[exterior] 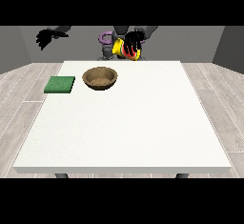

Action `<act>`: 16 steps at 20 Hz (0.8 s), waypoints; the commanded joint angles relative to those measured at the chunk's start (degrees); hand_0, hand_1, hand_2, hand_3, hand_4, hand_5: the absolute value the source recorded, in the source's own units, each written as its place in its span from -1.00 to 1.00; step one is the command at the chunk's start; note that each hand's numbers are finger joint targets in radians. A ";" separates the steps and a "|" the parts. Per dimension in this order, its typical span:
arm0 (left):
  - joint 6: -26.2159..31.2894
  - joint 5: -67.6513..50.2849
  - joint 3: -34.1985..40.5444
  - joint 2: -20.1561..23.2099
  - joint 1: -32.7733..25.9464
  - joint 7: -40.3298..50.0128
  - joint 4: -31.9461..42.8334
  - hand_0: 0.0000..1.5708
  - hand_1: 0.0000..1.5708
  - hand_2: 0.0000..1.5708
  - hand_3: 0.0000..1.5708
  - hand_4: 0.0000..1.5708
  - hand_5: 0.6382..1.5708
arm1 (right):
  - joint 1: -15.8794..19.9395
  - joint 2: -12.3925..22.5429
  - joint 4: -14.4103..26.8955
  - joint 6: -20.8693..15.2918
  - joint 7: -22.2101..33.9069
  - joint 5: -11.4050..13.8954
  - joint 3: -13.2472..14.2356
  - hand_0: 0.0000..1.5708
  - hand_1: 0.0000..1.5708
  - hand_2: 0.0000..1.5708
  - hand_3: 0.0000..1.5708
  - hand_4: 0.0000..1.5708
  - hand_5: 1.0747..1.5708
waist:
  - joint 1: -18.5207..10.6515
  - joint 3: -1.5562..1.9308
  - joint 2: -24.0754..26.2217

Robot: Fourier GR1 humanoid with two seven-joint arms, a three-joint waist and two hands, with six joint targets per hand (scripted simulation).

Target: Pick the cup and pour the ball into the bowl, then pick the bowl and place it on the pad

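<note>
Cup held aloft, beyond the table's far edge.
My hand at the view's right [134, 41] curls around the yellow-and-red cup [127, 49]; the brown wooden bowl [100, 78] sits beside the green square pad [60, 85]; whether my other hand [46, 37] is closed, I cannot tell.

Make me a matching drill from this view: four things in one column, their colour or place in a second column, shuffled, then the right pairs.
Things:
1. bowl
2. pad
3. cup
4. hand at the view's left

Descriptions:
A. green, flat on the table near its left edge
B. yellow and red, held above the table's far edge
C. brown, standing on the table beside the pad
D. black, raised off the table, holding nothing

Pairs: 1-C, 2-A, 3-B, 4-D
</note>
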State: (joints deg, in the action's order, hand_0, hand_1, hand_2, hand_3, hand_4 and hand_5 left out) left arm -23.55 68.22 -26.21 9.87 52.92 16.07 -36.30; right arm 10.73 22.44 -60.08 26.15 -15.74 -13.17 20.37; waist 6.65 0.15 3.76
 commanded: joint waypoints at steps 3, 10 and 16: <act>8.26 11.80 -9.59 -4.52 5.19 3.89 2.34 0.90 0.90 1.00 1.00 1.00 -0.18 | 2.11 0.09 2.30 1.43 -1.09 -0.60 0.11 -1.00 -1.00 -1.00 -1.00 -1.00 1.00 | 0.79 -0.04 -2.21; 17.42 25.30 -21.00 -6.96 6.00 6.98 6.14 0.88 0.88 1.00 1.00 0.88 0.28 | 0.43 -1.04 2.97 0.35 -4.59 1.77 -0.82 -1.00 -1.00 -1.00 -1.00 -1.00 1.00 | 0.78 -0.04 -0.76; 21.05 28.88 -21.40 -7.98 6.09 2.58 2.57 0.84 0.84 1.00 1.00 0.95 0.05 | 1.54 2.44 6.17 1.11 -2.99 0.79 1.38 -1.00 -1.00 -1.00 -1.00 -1.00 1.00 | -3.73 -0.12 0.02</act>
State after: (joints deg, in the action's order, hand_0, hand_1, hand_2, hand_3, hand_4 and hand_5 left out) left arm -5.23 94.30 -46.40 3.01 58.95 20.56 -31.62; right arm 11.93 22.78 -56.66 26.91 -18.34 -12.20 20.21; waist 6.21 0.05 3.40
